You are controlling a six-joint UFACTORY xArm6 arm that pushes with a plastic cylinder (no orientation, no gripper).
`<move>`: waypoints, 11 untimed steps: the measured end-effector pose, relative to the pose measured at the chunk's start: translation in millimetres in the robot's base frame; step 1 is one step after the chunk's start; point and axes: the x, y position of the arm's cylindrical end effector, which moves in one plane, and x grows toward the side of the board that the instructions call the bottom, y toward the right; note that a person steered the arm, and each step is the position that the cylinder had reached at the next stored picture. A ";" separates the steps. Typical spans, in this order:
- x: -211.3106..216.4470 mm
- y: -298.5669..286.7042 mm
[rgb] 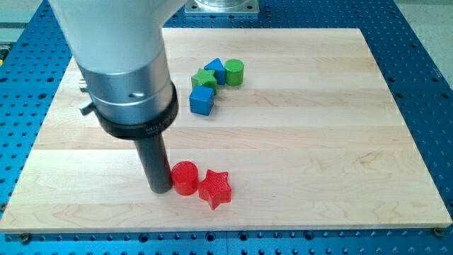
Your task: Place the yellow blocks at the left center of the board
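No yellow block shows in this view; the arm's large body (pixel 120 64) covers the board's left part and may hide them. My tip (pixel 160 190) rests on the board near the view's bottom left, just left of a red cylinder (pixel 185 178), close to or touching it. A red star (pixel 215 188) lies right of the cylinder, touching it.
Near the view's top centre sits a cluster: a blue cube (pixel 202 100), a green star-like block (pixel 204 79), a blue block (pixel 215 70) and a green cylinder (pixel 234 72). The wooden board (pixel 318 142) lies on a blue perforated table (pixel 432 85).
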 end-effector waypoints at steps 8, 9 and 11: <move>-258.5 -126.1; -252.4 -90.9; -185.2 -80.5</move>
